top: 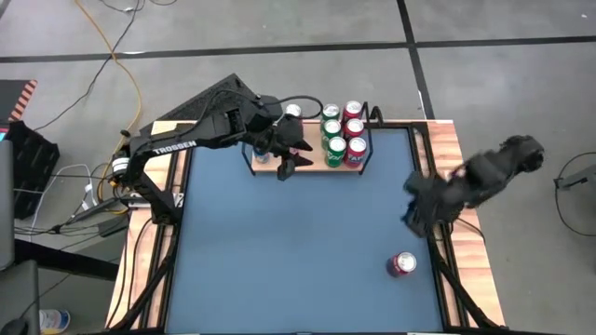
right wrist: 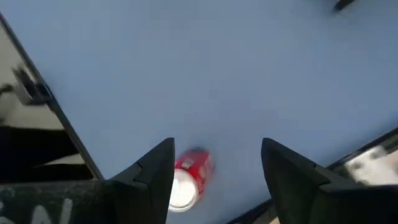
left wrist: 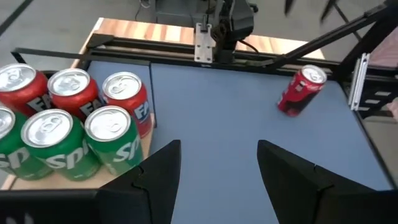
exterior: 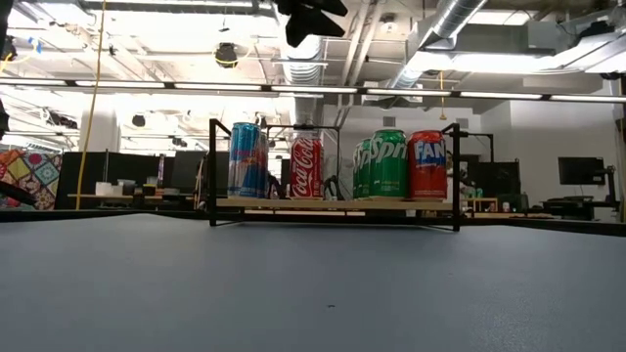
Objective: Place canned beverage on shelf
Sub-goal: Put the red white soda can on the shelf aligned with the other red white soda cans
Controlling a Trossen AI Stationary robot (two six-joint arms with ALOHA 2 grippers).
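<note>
The blue desk [top: 298, 242] with its wooden rim carries the shelf [top: 312, 164] at its far edge and one loose red can [top: 402, 264] near the right side, well apart from the shelf. The left arm reaches over the shelf's left part, its jaws [top: 291, 156] spread apart and holding nothing, above the boards. The right arm hangs over the desk's right rim, its jaws [right wrist: 217, 165] likewise spread and empty, with the loose red can showing between the fingers, farther off on the blue surface. On the shelf stand green Sprite cans [exterior: 381, 164] and red Fanta cans [exterior: 427, 165] at the right end. The low view alone shows a blue can [exterior: 246, 160] and a red Coca-Cola can [exterior: 306, 167] on the shelf's left part; from above the left arm hides most of these. The left wrist view shows the loose can upright
</note>
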